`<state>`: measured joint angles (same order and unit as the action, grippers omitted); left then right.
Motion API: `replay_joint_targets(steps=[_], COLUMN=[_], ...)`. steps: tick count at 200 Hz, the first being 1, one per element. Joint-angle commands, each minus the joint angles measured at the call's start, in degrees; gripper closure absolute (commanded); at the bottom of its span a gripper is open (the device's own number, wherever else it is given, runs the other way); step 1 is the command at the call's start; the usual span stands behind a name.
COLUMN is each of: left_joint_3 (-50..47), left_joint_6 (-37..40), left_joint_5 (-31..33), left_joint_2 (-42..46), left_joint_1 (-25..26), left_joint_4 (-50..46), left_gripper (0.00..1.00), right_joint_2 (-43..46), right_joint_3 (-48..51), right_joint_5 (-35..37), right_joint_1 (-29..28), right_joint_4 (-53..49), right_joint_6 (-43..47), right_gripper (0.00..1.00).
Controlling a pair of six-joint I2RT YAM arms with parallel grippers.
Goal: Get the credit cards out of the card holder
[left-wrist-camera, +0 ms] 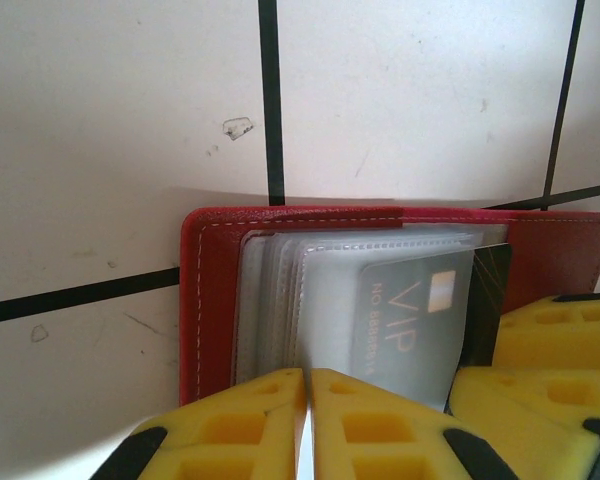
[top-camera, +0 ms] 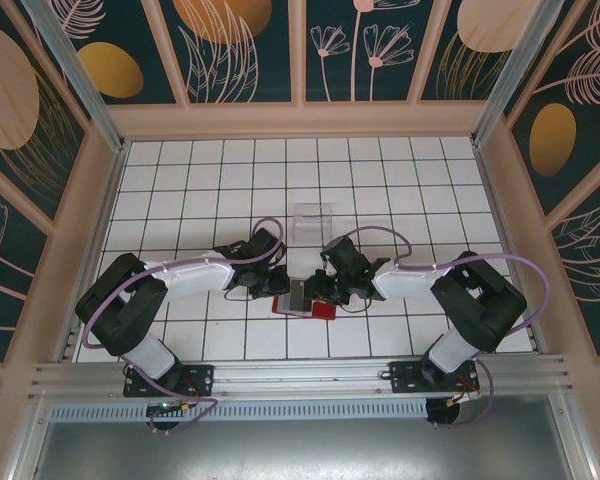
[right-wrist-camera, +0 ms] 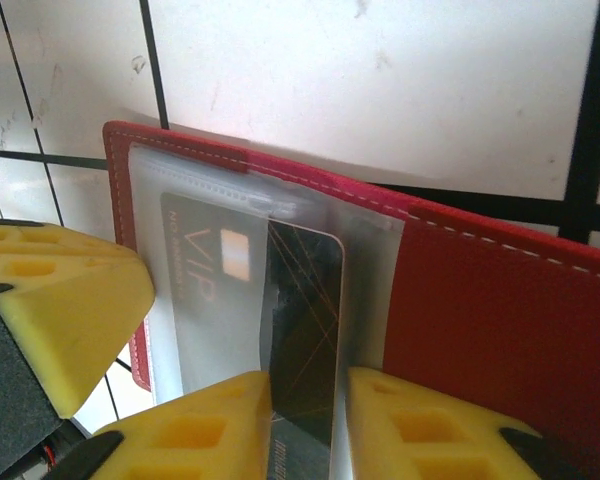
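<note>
The red card holder (top-camera: 323, 311) lies open on the tiled table between both arms. My left gripper (left-wrist-camera: 308, 378) is shut, its yellow fingers pinching the edge of a clear plastic pocket of the card holder (left-wrist-camera: 210, 300). A dark VIP credit card (left-wrist-camera: 410, 310) sits partly inside that pocket. My right gripper (right-wrist-camera: 308, 388) is part open around this dark credit card (right-wrist-camera: 305, 300) with thin orange lines, which stands partly out of a pocket of the card holder (right-wrist-camera: 500, 320). The VIP print is on its part still inside the pocket. From above, the left gripper (top-camera: 280, 285) and right gripper (top-camera: 327, 288) meet over the holder.
A clear plastic tray (top-camera: 312, 220) stands on the table just beyond the grippers. Wooden walls enclose the white tiled table (top-camera: 200, 180) on three sides. In the right wrist view the left gripper's yellow finger (right-wrist-camera: 60, 320) is close by at the left.
</note>
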<state>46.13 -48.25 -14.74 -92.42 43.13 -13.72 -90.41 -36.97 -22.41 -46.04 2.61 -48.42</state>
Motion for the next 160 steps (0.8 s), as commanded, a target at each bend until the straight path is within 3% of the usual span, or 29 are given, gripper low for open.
replay_joint_targets(steps=[1,86,160], left_joint_3=[-0.16,-0.15,-1.96], left_joint_6=[0.57,0.63,0.26], left_joint_5=[2.09,2.25,2.78], left_joint_2=[-1.88,-1.71,-0.98], left_joint_1=[0.02,0.02,0.02], left_joint_4=[-3.95,-4.28,-4.24], left_gripper=[0.87,0.87,0.87], right_joint_2=[-1.17,-0.13,3.78], right_joint_3=[1.65,4.09,6.26], right_joint_5=[-1.14,-2.22,-0.41], right_joint_1=[0.43,1.52,2.71], right_joint_4=[0.98,3.91,1.72], right_joint_6=[-0.26,-1.86,-1.91], right_gripper=[0.71,0.86,0.91])
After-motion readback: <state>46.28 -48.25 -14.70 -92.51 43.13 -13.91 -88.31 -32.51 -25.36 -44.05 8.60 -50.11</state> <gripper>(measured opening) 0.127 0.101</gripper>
